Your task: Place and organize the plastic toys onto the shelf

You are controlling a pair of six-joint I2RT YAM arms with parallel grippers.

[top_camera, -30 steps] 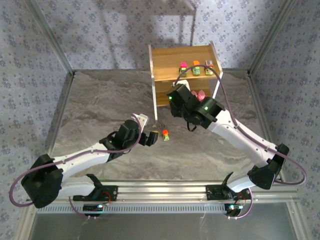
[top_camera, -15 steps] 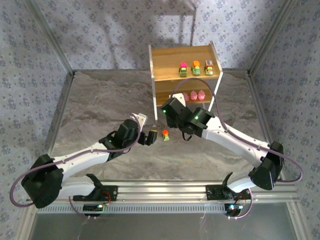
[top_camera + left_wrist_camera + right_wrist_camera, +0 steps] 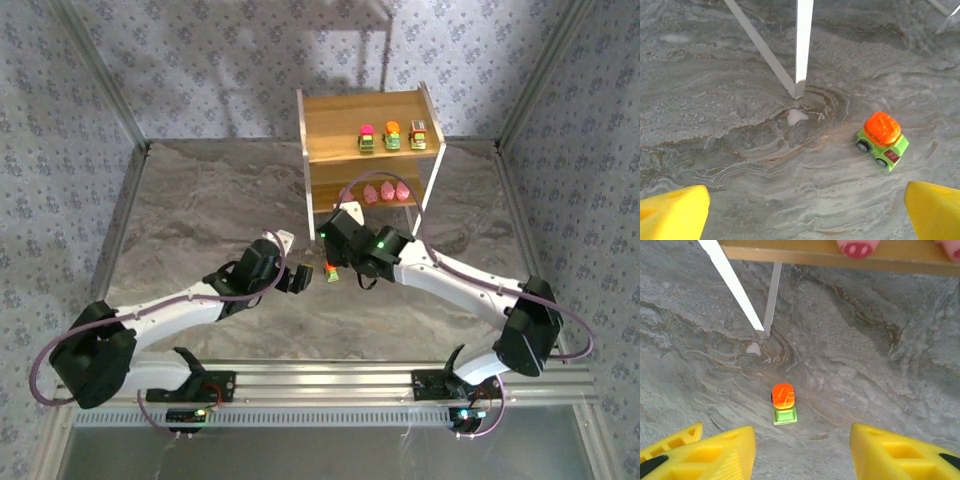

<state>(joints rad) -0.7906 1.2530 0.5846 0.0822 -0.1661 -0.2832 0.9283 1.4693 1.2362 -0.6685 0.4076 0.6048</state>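
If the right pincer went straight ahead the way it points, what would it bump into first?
Most likely the orange-topped toy car, lying on the table straight ahead of the right pincer; nothing else seems to lie between.

Grey marbled tabletop (image 3: 200, 200), floral-patterned walls (image 3: 200, 60), aluminium rail (image 3: 330, 378) along the near edge.
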